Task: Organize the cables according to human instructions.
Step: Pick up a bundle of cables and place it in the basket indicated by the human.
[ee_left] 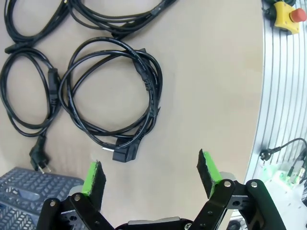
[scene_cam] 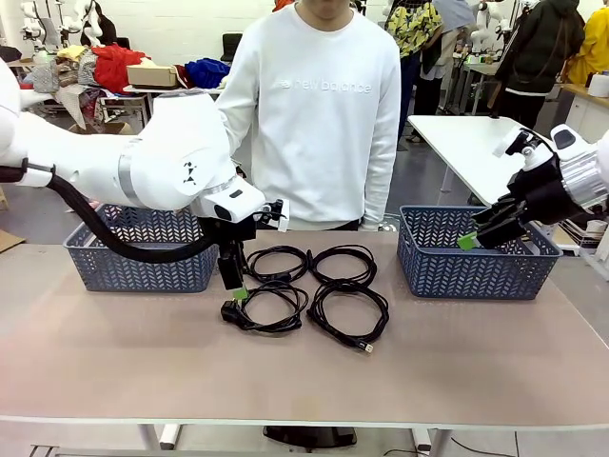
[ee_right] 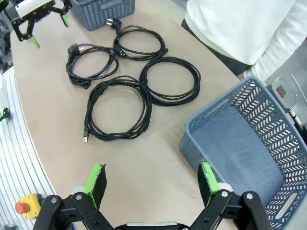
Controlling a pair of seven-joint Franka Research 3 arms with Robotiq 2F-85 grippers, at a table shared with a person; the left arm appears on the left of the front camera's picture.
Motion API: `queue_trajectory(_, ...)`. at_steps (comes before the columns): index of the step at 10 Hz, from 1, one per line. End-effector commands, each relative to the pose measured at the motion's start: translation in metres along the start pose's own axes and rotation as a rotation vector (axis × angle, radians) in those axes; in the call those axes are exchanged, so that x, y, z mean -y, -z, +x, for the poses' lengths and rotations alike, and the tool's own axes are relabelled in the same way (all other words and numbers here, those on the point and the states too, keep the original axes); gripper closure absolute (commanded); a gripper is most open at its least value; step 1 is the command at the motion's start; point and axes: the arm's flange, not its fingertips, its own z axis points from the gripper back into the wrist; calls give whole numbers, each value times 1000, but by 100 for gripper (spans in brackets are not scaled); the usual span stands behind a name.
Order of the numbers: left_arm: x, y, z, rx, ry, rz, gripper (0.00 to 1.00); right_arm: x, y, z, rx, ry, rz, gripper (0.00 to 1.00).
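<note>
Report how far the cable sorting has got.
Done: nothing visible; all four cables lie coiled on the table between the left basket and the right basket. In hand: neither end effector holds anything; the left end effector hovers open over the near-left cable, the right end effector hangs open by the right basket. Left: every cable, placed as the person directs.

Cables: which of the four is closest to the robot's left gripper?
The near-left coil with the chunky plug. The open left gripper hangs close above it, nearer than to any other.
</note>
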Motion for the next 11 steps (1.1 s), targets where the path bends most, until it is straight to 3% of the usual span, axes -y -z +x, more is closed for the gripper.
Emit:
queue_trajectory(1,-1,-1,-2,1,-5,-3,0,4,0,-1,16,-23,10,0)
queue_trajectory(11,-3,81,21,-110,122,-56,0,4,0,-1,16,-23,10,0)
